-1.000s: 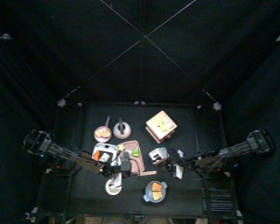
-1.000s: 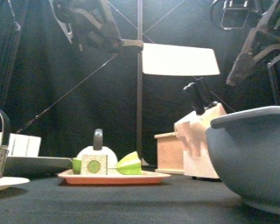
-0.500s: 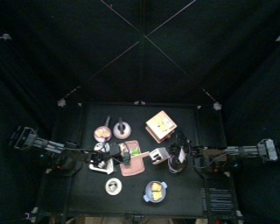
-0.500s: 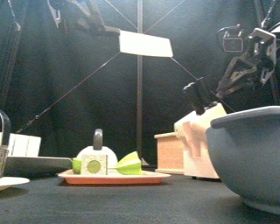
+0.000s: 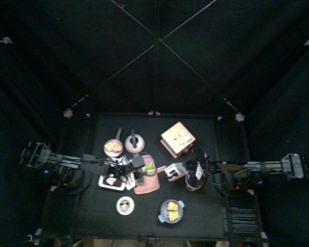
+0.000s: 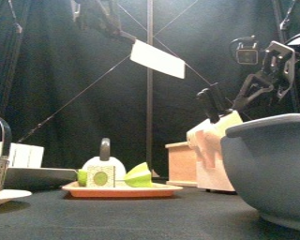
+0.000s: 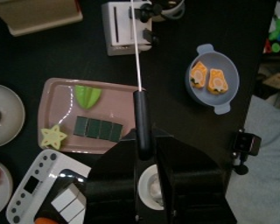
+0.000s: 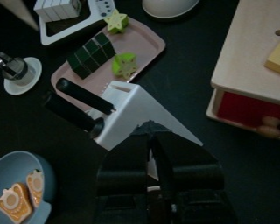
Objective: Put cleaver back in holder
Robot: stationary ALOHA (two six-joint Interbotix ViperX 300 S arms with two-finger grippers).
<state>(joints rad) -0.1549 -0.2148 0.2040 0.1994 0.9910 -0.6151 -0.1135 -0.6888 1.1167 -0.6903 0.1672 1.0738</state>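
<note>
The cleaver has a white blade and a black handle. My left gripper grips the handle and holds it tilted in the air above the pinkish board. Its blade points toward a white slanted block with black handles sticking out. The holder is this white block; a tan box with a red drawer stands behind it and also shows in the left wrist view and the right wrist view. My right gripper is shut and empty, just above the white block.
The board carries green toy food pieces. A grey-blue bowl with orange food sits near the front and fills the front view's right side. Small plates and a round dish lie to the left.
The left gripper has lifted the cleaver higher and tilted its blade downward. The right gripper has moved across to just above the white block.
</note>
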